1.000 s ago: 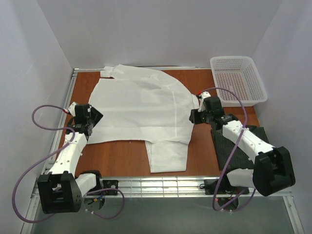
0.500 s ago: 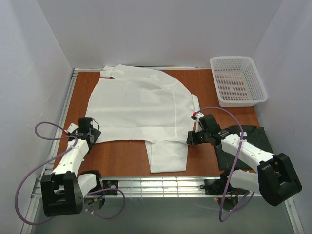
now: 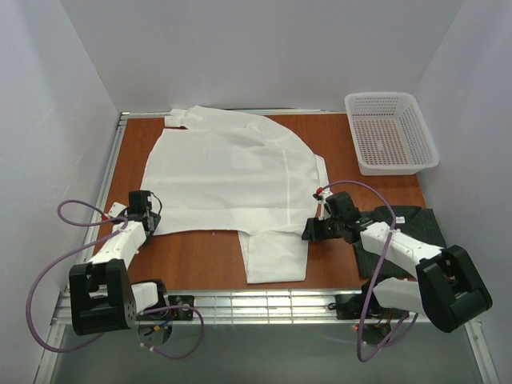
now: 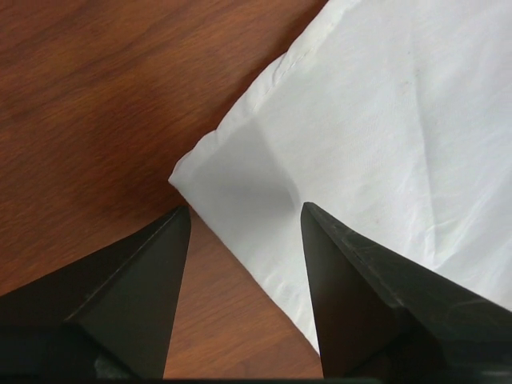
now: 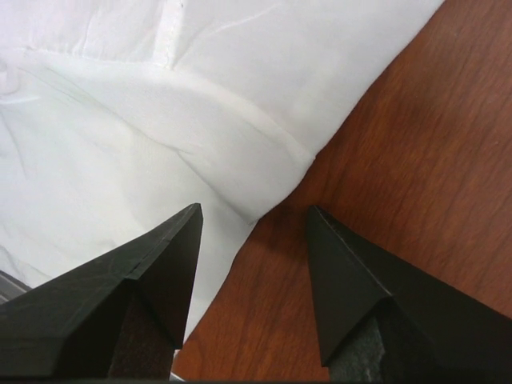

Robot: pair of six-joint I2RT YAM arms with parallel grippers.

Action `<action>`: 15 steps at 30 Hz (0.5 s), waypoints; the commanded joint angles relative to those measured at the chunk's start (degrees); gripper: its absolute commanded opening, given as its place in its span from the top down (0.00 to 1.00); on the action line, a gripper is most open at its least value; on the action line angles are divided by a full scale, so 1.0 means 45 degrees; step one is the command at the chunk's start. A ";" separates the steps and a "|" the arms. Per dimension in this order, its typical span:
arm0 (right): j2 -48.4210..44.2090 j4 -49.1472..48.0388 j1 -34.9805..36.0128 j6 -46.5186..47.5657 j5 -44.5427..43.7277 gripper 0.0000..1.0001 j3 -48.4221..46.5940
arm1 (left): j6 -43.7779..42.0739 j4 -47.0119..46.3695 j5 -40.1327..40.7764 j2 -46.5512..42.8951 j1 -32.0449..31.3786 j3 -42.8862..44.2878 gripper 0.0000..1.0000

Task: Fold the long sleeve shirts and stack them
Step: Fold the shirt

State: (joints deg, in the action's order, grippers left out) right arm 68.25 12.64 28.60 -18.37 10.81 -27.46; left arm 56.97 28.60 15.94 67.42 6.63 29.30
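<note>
Spreading flat, the white shirt (image 3: 232, 176) lies outside the mesh basket (image 3: 398, 166).

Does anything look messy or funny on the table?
A little. The white shirt lies flat, but one flap sticks out toward the near edge. The dark shirt sits flat beneath the right arm, already folded. Nothing looks spilled or torn.
</note>
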 commanded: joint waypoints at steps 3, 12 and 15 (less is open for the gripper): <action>0.0692 -0.1441 0.0070 -0.0331 0.0411 0.56 0.0184 | 0.0309 -0.0359 -0.0418 0.0701 0.0049 -0.0300 0.55; 0.0265 -0.0859 0.0051 0.0136 0.0800 0.99 0.0127 | -0.0003 -0.0477 -0.0145 0.0780 0.0049 -0.0125 1.00; -0.0243 -0.0039 0.0070 0.0448 0.0977 0.99 -0.0107 | -0.0218 -0.0010 0.0146 0.0585 0.0069 0.0322 1.00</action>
State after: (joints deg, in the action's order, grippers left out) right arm 69.60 8.86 28.62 -18.46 13.30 -27.20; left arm 56.82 25.10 15.77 70.24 6.76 29.58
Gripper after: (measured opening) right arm 0.017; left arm 0.005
